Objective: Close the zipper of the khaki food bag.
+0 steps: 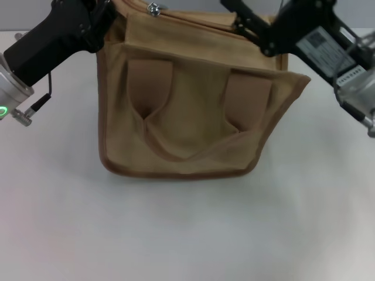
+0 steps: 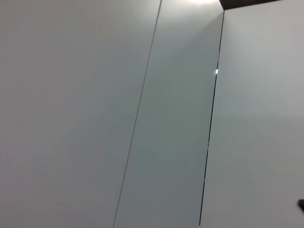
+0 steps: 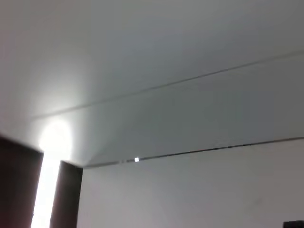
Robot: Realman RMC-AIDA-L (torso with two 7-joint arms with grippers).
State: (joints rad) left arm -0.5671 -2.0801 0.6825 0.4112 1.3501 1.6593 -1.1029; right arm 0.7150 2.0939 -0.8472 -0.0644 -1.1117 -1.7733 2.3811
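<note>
Khaki food bag [image 1: 193,111] stands upright on the white table [image 1: 187,234], front face with two strap patches and looped handle toward the robot. Left gripper [image 1: 102,23] sits at the bag's top left corner, its black body against the upper edge; its fingertips are hidden there, so cannot tell how wide it stands or whether it grips anything. Right gripper [image 1: 243,23] is at the top right of the bag, dark fingers [image 1: 253,30] resting on the flap edge; they are open and do not pinch the fabric. Zipper [image 1: 193,16] runs along the top flap between the two grippers; its silver pull tab [image 1: 154,8] lies just beside the left gripper, well apart from the right one. Both wrist views show mostly pale wall panels.
</note>
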